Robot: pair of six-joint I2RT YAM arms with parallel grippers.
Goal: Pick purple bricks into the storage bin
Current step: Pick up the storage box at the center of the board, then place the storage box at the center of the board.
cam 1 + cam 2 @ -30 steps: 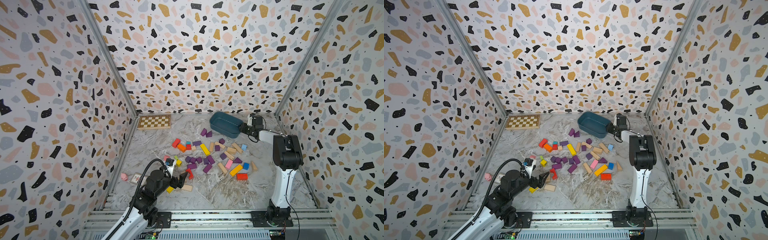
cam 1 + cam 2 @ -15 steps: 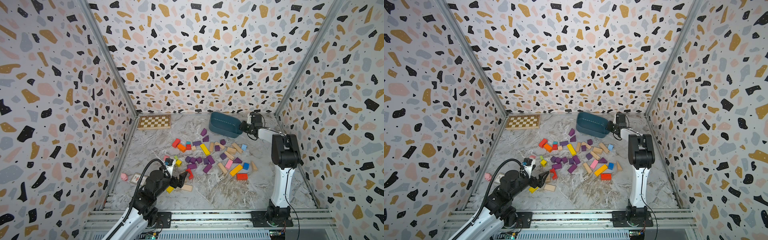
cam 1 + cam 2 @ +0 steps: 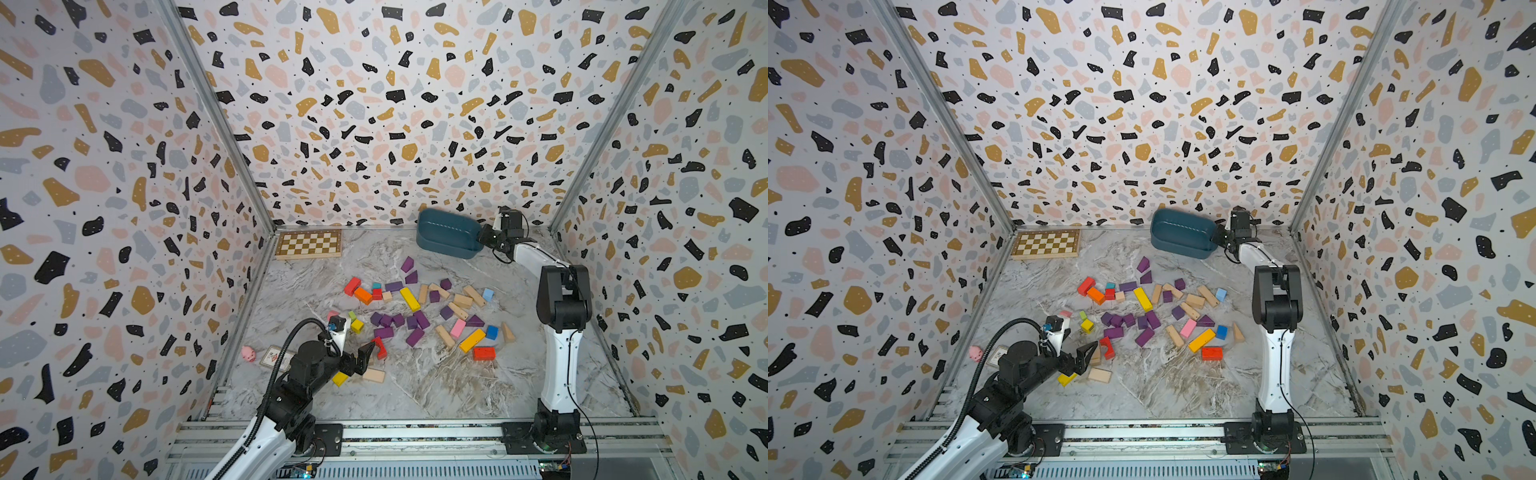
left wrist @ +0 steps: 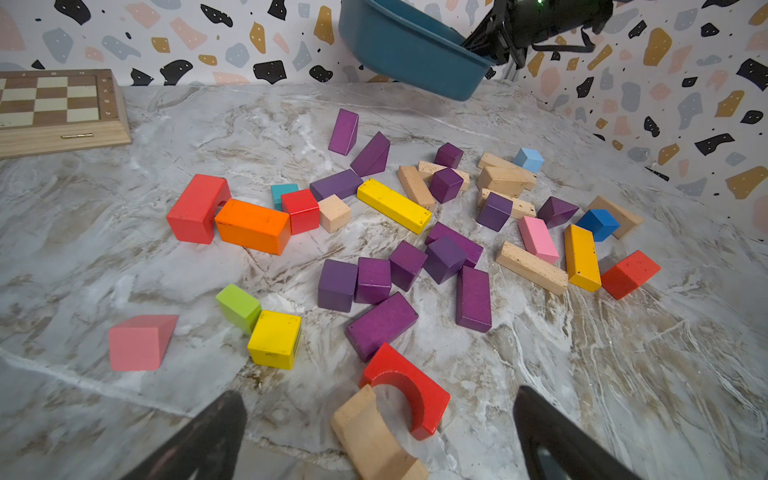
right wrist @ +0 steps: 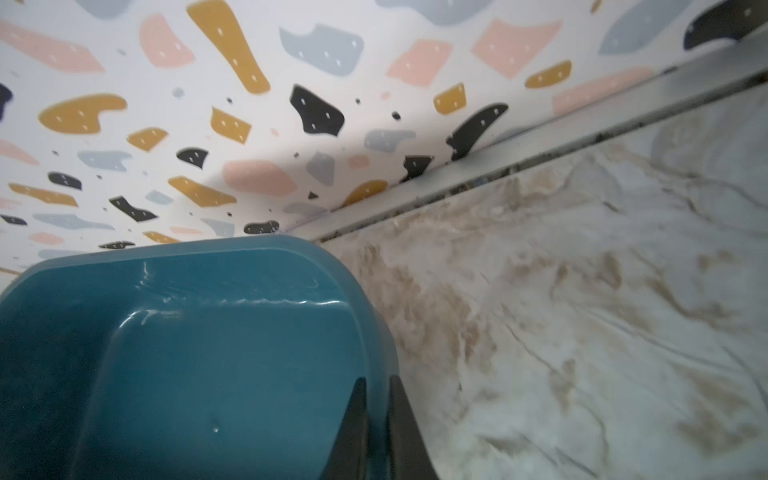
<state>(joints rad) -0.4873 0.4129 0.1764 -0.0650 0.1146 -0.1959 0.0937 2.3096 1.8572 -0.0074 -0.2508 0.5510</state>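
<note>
Right wrist view: the right hand is pinched tight on the rim of the storage bin, which tilts near the counter's far right corner. The purple bricks lie scattered mid-counter. The left hand gapes wide near the front left corner.

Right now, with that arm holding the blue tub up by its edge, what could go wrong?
The bin hangs tilted, pinched at one rim by the right gripper; it might slip free. The open left gripper sits over a red arch, so it might grab the wrong colour. The purple bricks lie packed together; taking one may shove its neighbours.
</note>
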